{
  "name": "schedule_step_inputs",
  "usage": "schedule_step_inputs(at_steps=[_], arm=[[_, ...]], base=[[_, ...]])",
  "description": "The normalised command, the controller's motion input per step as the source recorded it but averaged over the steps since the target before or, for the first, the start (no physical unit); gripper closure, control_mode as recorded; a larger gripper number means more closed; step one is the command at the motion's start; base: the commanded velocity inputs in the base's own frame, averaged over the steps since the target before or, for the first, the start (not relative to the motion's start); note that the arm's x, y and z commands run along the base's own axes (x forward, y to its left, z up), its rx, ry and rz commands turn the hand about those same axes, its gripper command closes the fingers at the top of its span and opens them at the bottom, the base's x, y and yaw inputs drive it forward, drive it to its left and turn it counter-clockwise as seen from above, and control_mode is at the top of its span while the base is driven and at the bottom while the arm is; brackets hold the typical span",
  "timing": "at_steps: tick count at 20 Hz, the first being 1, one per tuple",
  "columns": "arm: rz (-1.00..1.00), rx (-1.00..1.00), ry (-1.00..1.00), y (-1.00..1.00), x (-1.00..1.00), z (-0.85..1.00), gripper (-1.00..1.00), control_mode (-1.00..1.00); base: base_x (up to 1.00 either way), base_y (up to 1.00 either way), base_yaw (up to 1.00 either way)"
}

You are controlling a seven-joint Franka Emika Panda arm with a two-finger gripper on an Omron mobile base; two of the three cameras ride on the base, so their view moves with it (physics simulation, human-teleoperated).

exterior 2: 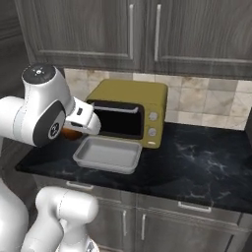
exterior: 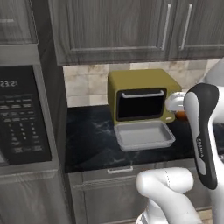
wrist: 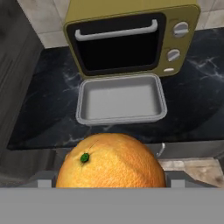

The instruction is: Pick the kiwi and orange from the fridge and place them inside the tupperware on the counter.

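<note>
Gripper (wrist: 111,186) squeezes the orange (wrist: 111,161) between its fingers, up in the air near the counter's (wrist: 192,109) edge. Just past it, the tupperware (wrist: 121,117) sits on the counter, touching the yellow microwave (wrist: 131,37).

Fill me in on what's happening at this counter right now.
The robot arm is carrying the orange in its tool, held above the cabinet front just short of the counter. Ahead of it, the tupperware sits empty on the black worktop, directly in front of the yellow microwave. The orange has not been set down yet, and the tray holds no kiwi either.
</note>
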Motion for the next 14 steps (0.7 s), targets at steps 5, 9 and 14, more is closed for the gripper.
schedule_step_inputs(at_steps=[5, 9, 14], arm=[[0.0, 0.0, 0.0, 0.0, 0.0, 0.0, 1.0, 1.0], [0.0, 0.0, 0.0, 0.0, 0.0, 0.0, 1.0, 1.0], [0.0, 0.0, 0.0, 0.0, 0.0, 0.0, 1.0, 1.0]], base=[[0.46, 0.0, 0.0], [0.5, 0.05, 0.0], [0.41, 0.07, 0.0]])
